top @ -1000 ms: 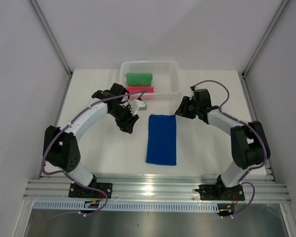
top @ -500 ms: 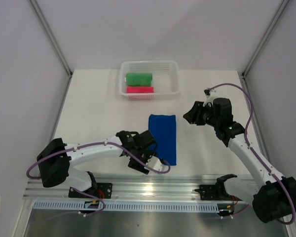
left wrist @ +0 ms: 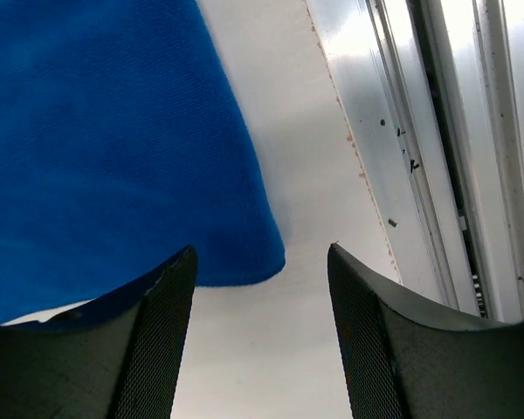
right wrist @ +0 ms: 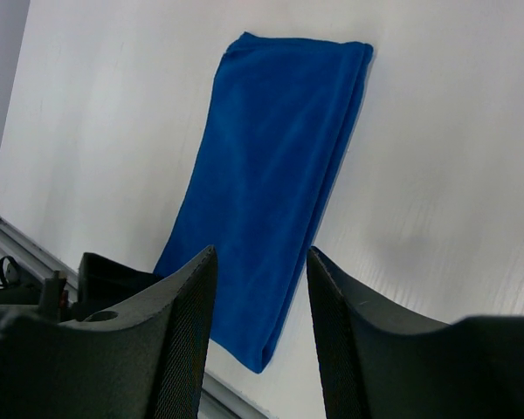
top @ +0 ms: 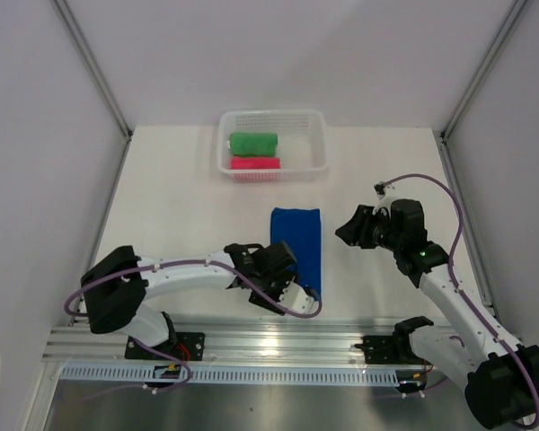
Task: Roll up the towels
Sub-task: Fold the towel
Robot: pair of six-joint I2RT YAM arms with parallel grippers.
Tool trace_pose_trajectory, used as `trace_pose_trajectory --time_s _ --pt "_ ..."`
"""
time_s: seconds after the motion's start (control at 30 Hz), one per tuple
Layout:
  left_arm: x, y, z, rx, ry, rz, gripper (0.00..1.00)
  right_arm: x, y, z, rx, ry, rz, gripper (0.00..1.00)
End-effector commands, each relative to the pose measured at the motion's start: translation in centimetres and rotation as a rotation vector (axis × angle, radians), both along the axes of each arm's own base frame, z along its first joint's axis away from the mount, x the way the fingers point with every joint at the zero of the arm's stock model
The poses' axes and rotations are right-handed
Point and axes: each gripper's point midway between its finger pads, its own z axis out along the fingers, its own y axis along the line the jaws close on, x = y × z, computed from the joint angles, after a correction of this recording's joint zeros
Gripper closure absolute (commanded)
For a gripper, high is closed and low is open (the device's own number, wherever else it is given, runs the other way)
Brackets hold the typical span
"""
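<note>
The royal blue towel (top: 298, 244) lies flat as a long folded strip on the table; it also shows in the left wrist view (left wrist: 105, 148) and the right wrist view (right wrist: 275, 183). The green towel (top: 252, 143) and the pink towel (top: 254, 163) lie rolled in the white mesh basket (top: 314, 121). My left gripper (top: 296, 292) is open and empty, low over the blue towel's near left corner (left wrist: 260, 253). My right gripper (top: 349, 228) is open and empty, raised to the right of the blue towel.
The table's near edge and the metal rail (left wrist: 437, 157) lie just beyond the blue towel's near end. The left arm (top: 180, 272) stretches low across the table's near left. The basket stands at the back middle.
My left gripper has moved right along the near edge to the blue towel's near left corner. My right gripper has shifted slightly up and toward me. The towel has not moved.
</note>
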Motion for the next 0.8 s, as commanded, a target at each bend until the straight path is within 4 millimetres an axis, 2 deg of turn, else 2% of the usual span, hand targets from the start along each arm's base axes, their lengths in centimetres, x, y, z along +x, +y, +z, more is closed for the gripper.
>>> trace_pose_trajectory --time_s 0.0,0.07,0.2,0.3,0.4,0.43,0.5,0.53,0.6,0.63,0.7,0.77 --pt "-0.5 -1.0 -1.4 -0.003 0.045 0.023 0.35 -0.2 0.4 0.4 0.022 -0.010 0.015 0.52" --pt "-0.3 -0.9 -2.0 0.000 0.035 0.026 0.35 -0.3 0.2 0.6 0.013 -0.007 0.014 0.52" --pt "-0.6 0.9 -4.0 0.046 0.024 0.036 0.35 -0.6 0.4 0.9 0.022 -0.012 0.028 0.52" --pt "-0.1 1.2 -4.5 0.050 0.005 0.082 0.36 -0.9 0.9 1.4 0.040 -0.032 0.064 0.51" --pt "0.2 1.4 -4.9 0.057 -0.005 0.115 0.47 -0.6 1.3 3.1 0.059 -0.118 0.091 0.50" --pt "0.2 1.6 -5.1 0.061 -0.005 0.123 0.61 -0.5 1.3 3.5 0.057 -0.142 0.100 0.50" --pt "0.5 1.8 -5.1 0.063 -0.017 0.135 0.72 -0.3 1.4 4.1 0.032 -0.209 0.137 0.48" --pt "0.6 1.8 -5.1 0.063 -0.019 0.140 0.82 0.0 1.5 4.5 0.024 -0.244 0.144 0.48" --pt "0.9 2.0 -4.8 0.056 -0.021 0.159 0.91 0.5 1.3 4.5 -0.021 -0.289 0.168 0.47" --pt "0.9 2.0 -4.7 0.051 -0.016 0.164 0.99 0.7 1.3 4.8 -0.039 -0.312 0.178 0.48" --pt "1.3 2.2 -4.0 0.042 0.011 0.201 0.99 1.0 1.0 4.5 -0.081 -0.329 0.186 0.47" --pt "1.3 1.5 -2.4 -0.010 0.064 0.227 0.99 1.4 0.6 4.3 -0.133 -0.374 0.196 0.47"
